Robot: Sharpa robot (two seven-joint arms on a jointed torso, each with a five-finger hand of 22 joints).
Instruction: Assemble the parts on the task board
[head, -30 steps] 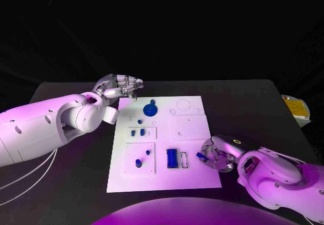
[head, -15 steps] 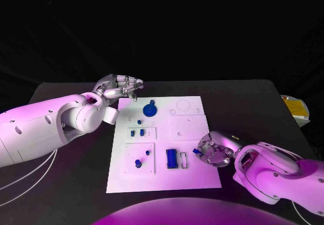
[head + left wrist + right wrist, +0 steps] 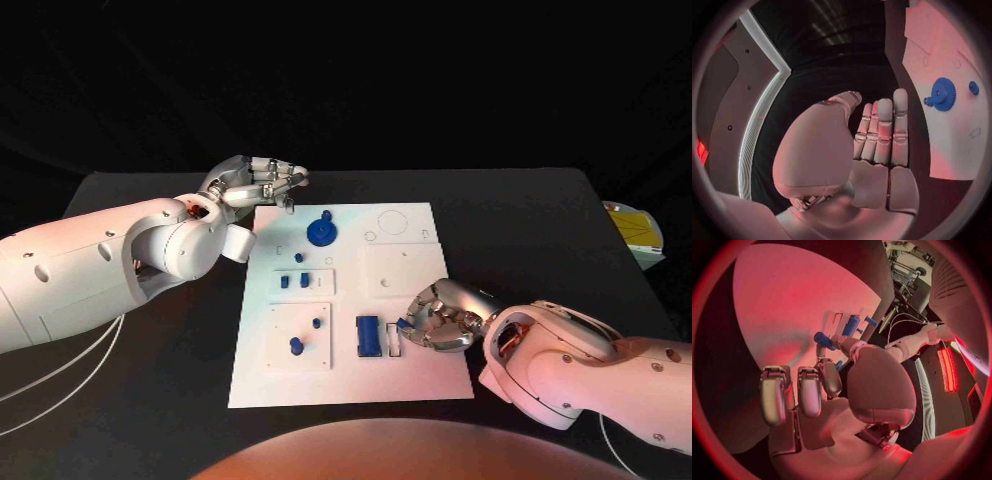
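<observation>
Midway, I judge: the right hand [image 3: 437,322] pinches a small blue piece [image 3: 407,323] at the board's [image 3: 404,385] four o'clock, beside an open slot [image 3: 392,341]. The left hand [image 3: 260,184], fingers together, holds nothing at eleven o'clock.

Right hand [image 3: 437,322] with small blue part [image 3: 405,324], farther left over board.

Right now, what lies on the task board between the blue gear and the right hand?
In the head view, a flat white plate lies between the blue gear and the right hand, marked with small holes.
</observation>
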